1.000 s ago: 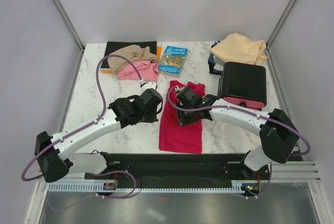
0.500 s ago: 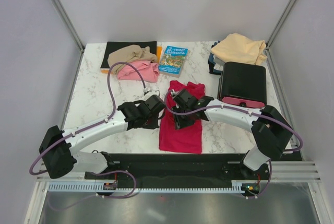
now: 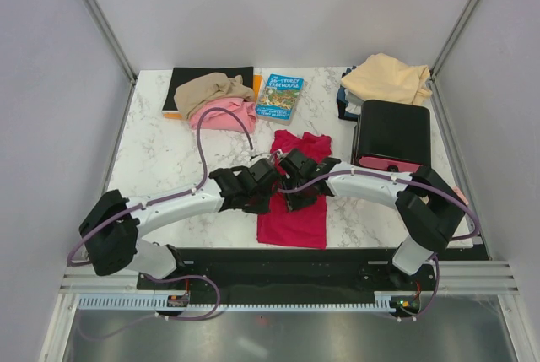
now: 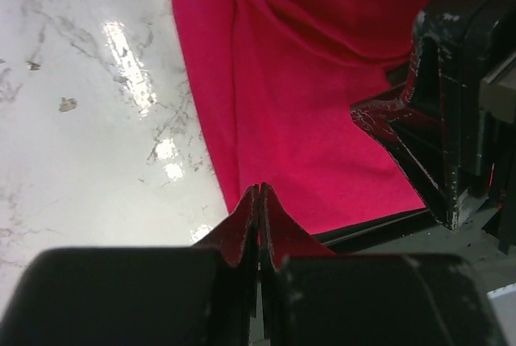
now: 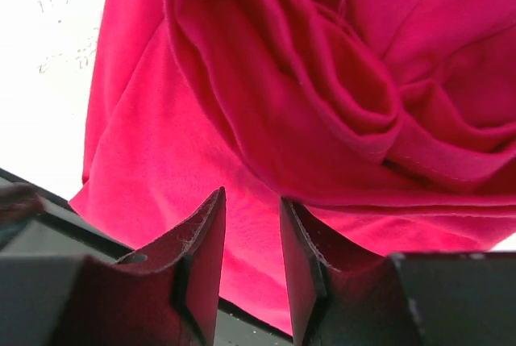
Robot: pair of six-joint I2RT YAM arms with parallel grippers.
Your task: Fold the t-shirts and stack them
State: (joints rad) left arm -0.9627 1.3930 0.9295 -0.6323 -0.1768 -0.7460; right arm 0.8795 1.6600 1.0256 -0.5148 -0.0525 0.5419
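Observation:
The crimson red t-shirt (image 3: 292,224) lies lengthwise on the marble table (image 3: 169,159), its upper part bunched in folds (image 5: 322,80). My left gripper (image 3: 272,193) (image 4: 260,189) hangs over the shirt's left edge (image 4: 242,80), shut with no cloth between its jaws. My right gripper (image 3: 292,197) (image 5: 251,199) stands open just above the red cloth, holding nothing. At the back left, the tan-brown t-shirt (image 3: 211,88) and the pink t-shirt (image 3: 226,116) lie crumpled. The peach-cream t-shirt (image 3: 388,78) is at the back right.
A black mat (image 3: 190,75) lies under the tan shirt. A blue book (image 3: 280,96) sits at the back middle. A black box with a pink base (image 3: 392,132) stands to the right of the red shirt. The black base rail (image 3: 278,261) runs along the near edge.
My left arm has swung right, from over the bare marble to the red shirt's left edge. My right gripper has slid a little nearer along the red shirt, its jaws narrowing slightly.

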